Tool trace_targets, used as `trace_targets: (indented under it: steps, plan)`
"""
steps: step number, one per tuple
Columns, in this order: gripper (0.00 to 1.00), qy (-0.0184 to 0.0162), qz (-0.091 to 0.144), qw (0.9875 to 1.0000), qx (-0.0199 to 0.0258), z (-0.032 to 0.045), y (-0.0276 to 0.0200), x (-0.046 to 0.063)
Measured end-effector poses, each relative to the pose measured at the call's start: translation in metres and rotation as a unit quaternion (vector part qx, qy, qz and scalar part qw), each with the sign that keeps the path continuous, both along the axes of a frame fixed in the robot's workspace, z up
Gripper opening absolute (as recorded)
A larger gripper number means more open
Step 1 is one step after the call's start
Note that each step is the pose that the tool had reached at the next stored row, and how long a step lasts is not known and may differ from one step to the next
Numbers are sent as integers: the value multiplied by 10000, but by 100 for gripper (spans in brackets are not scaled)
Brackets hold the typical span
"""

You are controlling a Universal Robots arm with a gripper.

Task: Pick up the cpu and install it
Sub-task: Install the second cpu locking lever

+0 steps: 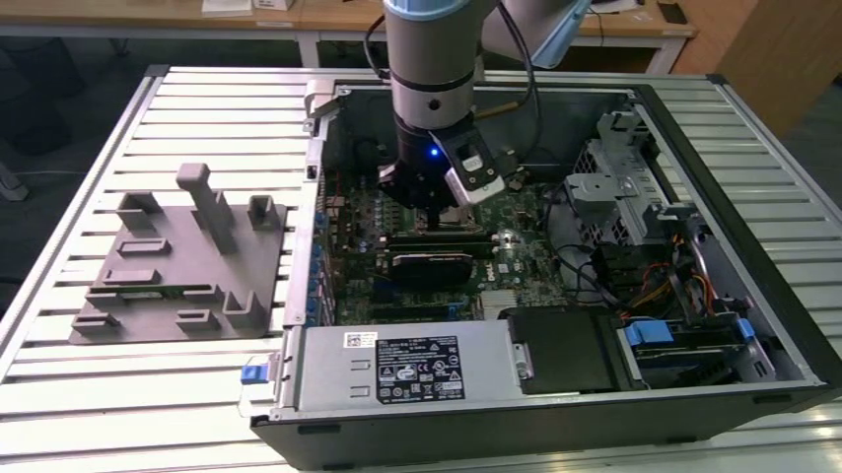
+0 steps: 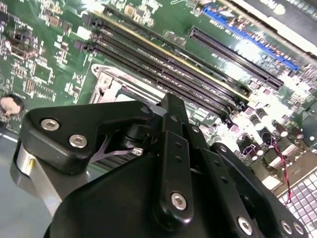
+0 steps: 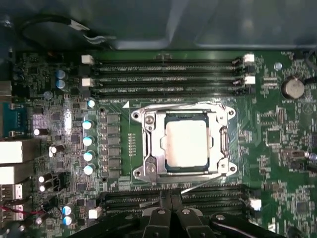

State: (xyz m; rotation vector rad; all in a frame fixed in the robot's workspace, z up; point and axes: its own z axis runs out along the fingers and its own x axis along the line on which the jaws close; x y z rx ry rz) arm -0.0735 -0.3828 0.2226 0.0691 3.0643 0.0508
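An open computer case (image 1: 684, 128) lies on a slatted table (image 1: 79, 177), beside a grey fixture plate (image 1: 172, 276).

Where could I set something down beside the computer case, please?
Bare slats of the table lie between the grey fixture and the computer case, and beyond the fixture. Inside the case it is crowded: the gripper hangs by the cpu.

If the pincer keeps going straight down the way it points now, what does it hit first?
Probably the memory slots beside the socket frame, not the cpu seated inside it. The pincer hangs just off the frame's edge, though depth is unclear.
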Motion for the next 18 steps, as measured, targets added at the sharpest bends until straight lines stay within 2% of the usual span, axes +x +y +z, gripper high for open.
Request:
trace_targets:
  steps: [6,9,18]
  plan:
    - [11,-4,57,9997,217,-16,-31,-8]
    - [11,-5,80,9995,294,-24,-56,-14]
    - [11,-4,105,9995,314,-40,-65,-16]
